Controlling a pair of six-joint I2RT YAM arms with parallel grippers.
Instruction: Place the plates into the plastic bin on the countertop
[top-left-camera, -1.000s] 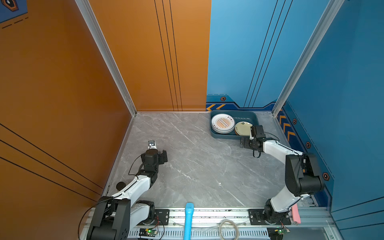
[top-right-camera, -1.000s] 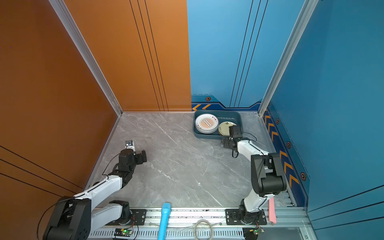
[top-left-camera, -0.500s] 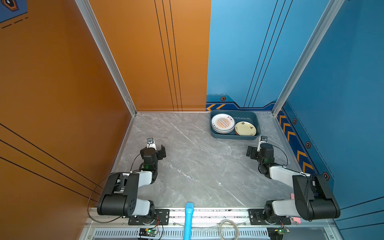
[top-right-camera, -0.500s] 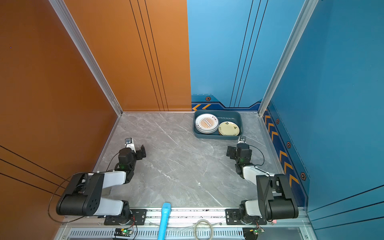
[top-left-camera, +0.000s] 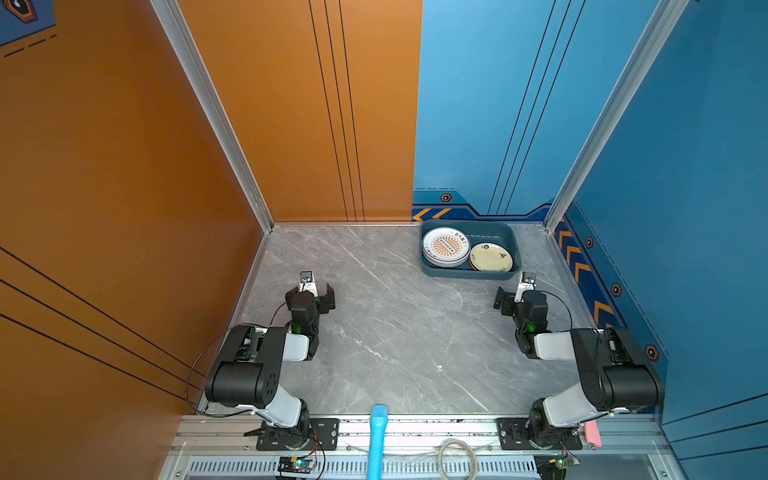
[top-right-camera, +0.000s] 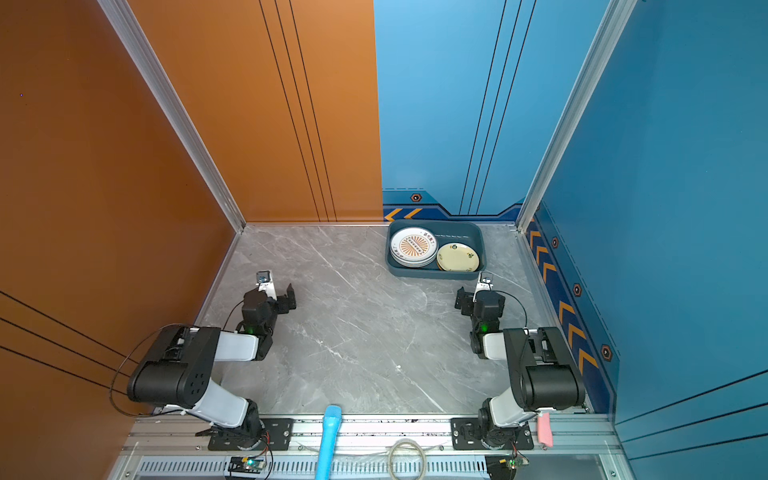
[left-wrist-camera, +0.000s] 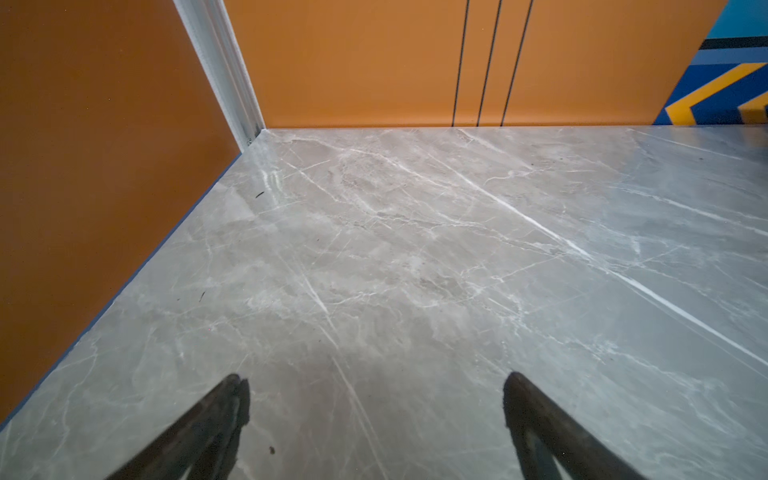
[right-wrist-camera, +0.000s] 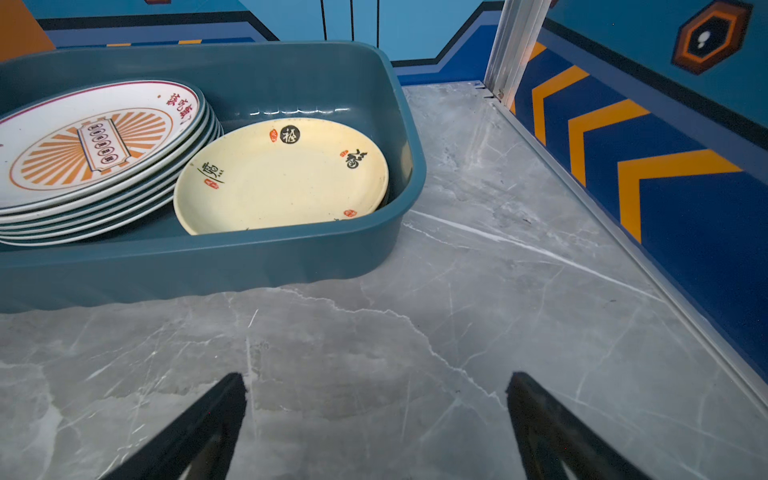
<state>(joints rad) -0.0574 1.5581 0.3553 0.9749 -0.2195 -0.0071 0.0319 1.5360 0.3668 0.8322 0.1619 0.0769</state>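
In both top views I see the rectangular dark teal plastic bin (top-left-camera: 469, 275) just right of frame centre, on the grey marble-look surface (top-left-camera: 395, 340). It holds a stack of white sunburst plates (top-left-camera: 445, 246) and a cream plate (top-left-camera: 490, 257), perhaps upon another. My left end effector (left-wrist-camera: 376, 378) and right end effector (right-wrist-camera: 376, 377) stand wide open, empty.

Sunburst plate (right-wrist-camera: 91, 145) hides the faces of plates (right-wrist-camera: 83, 226) stacked beneath it
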